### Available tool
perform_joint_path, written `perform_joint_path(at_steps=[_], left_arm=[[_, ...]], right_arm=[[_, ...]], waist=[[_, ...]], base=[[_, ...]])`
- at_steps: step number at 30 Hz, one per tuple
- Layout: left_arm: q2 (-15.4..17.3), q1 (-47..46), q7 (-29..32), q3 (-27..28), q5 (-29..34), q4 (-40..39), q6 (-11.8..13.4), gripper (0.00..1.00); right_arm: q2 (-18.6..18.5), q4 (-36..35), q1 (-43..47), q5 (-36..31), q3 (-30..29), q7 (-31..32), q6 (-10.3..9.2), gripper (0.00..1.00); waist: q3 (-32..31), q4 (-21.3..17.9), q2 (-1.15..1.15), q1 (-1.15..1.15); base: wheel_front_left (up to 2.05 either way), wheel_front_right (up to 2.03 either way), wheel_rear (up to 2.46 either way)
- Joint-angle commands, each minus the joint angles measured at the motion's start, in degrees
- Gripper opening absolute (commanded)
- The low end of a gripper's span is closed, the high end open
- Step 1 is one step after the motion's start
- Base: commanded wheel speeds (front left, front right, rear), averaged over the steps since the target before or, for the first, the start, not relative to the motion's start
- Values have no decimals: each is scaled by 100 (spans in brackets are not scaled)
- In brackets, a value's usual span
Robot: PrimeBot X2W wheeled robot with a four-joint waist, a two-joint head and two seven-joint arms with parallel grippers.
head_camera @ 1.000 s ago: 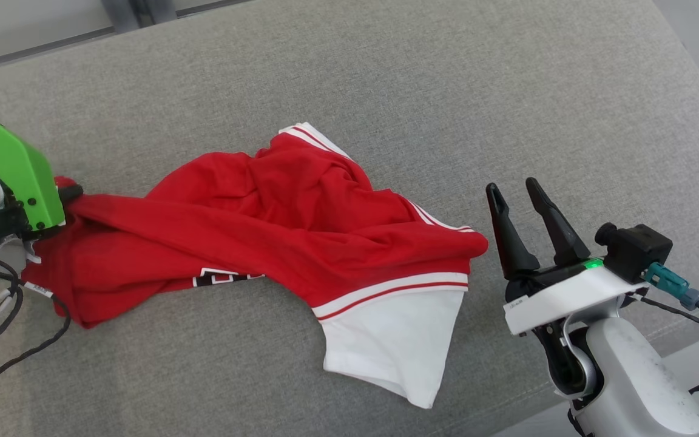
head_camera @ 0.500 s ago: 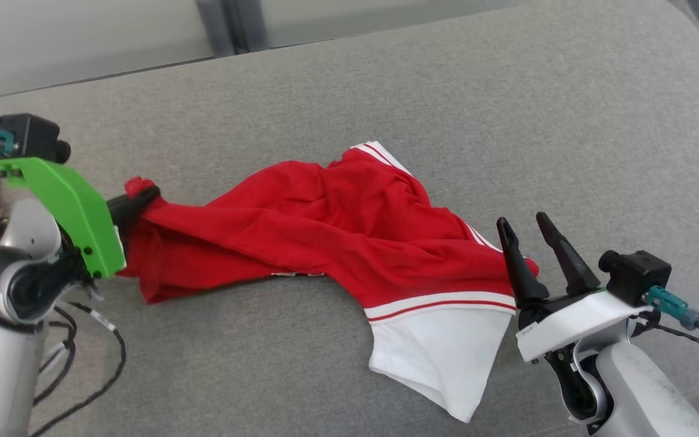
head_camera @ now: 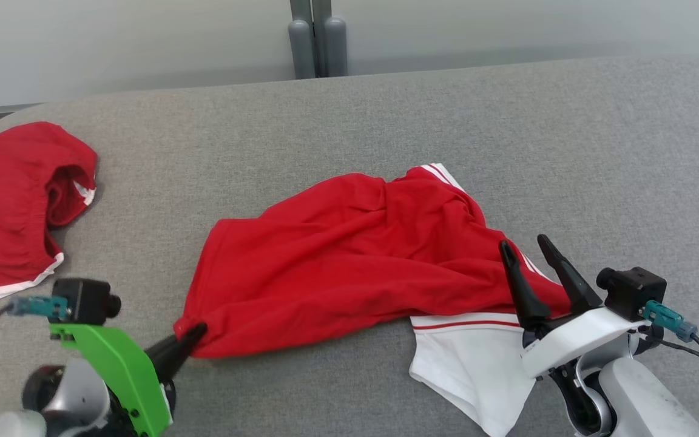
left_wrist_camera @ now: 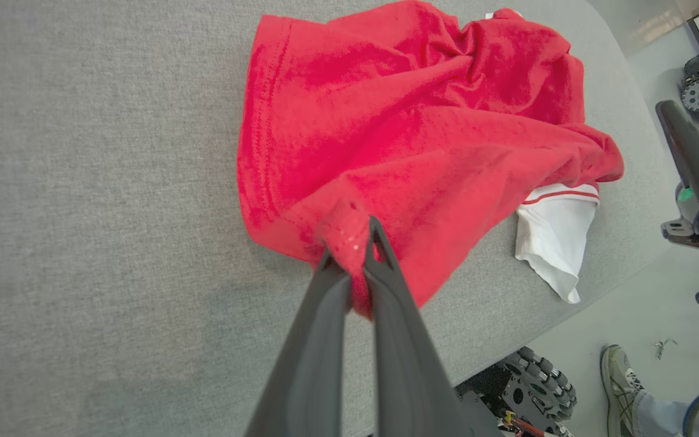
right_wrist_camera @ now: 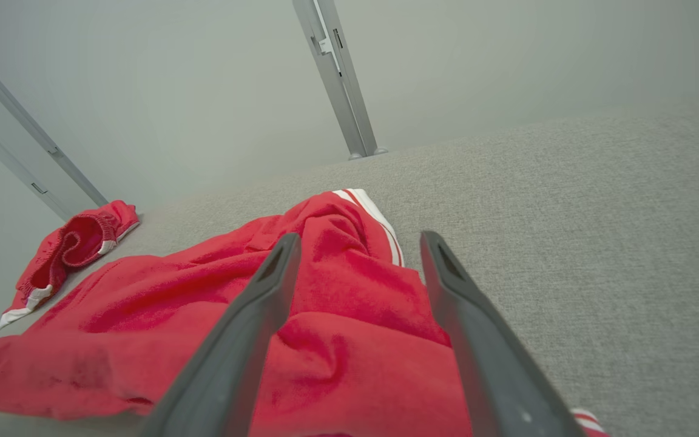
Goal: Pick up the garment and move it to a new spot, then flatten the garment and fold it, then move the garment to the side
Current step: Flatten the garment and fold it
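A: Where is the red garment (head_camera: 349,261)?
B: Crumpled at mid grey worktop (head_camera: 386,115). The left tool (head_camera: 195,334) pinches its 7 o'clock corner; the right tool (head_camera: 522,241), fingers spread apart, is at its 4 o'clock edge.

Head camera has swung, bringing another red cloth (head_camera: 10,200) into view at far left. Left gripper (head_camera: 195,332), clamped on the garment (head_camera: 349,261) corner, has pulled it toward the robot, so the bunched left part now lies spread with its hem showing and the black print is out of sight. Right gripper (head_camera: 522,243), a gap away 1 s ago, now overlaps the garment's right edge, fingers apart.
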Motion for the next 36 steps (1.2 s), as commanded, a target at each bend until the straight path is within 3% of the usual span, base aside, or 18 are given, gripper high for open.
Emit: perform_joint_path(at_steps=[1, 3, 6, 7, 8, 13, 19, 26, 31, 36], left_arm=[[-134, 214, -114, -31, -101, 43, 22, 0], [-244, 436, -254, -86, -115, 167, -22, 0], [-458, 621, -443, -212, -143, 405, -95, 23], [-508, 665, -517, -244, -119, 511, -125, 46], [-550, 694, -568, -276, -109, 596, -144, 100], [-559, 739, -1002, -339, 287, 1042, -155, 100], [-568, 642, -2362, -138, 1024, 1117, -233, 100], [-637, 546, -3786, 59, 1897, 1195, 73, 100], [-803, 524, -4849, 200, 2473, 1342, 462, 100], [-1148, 566, -5391, 237, 2608, 1459, 501, 100]], right_arm=[[-47, 35, 68, 18, 9, -16, 3, 100], [-68, 68, 83, 20, 42, -16, 3, 100], [-111, 112, 86, 18, 69, -16, 3, 100], [-129, 128, 88, 16, 79, -16, 3, 100], [-139, 142, 89, 19, 82, -16, 3, 100], [-205, 205, 121, 32, 108, -16, 3, 100], [-275, 232, 184, 43, 115, -16, 3, 100], [-291, 188, 263, -16, 27, -16, 3, 100], [-245, 146, 299, -79, -62, -16, 3, 100], [-218, 137, 351, -139, -111, -16, 3, 100]], waist=[[-102, 94, 0, 0], [-120, 107, 0, 0], [-152, 125, 0, 0], [-165, 130, 0, 0], [-171, 135, 0, 0], [-253, 161, 0, 0], [-437, 189, 0, 0], [-605, 189, 0, 0], [-638, 128, 0, 0], [-604, 78, 0, 0]], base=[[0, 0, 0], [0, 0, 0], [0, 0, 0], [0, 0, 0], [0, 0, 0], [0, 0, 0], [0, 0, 0], [0, 0, 0], [0, 0, 0], [0, 0, 0]])
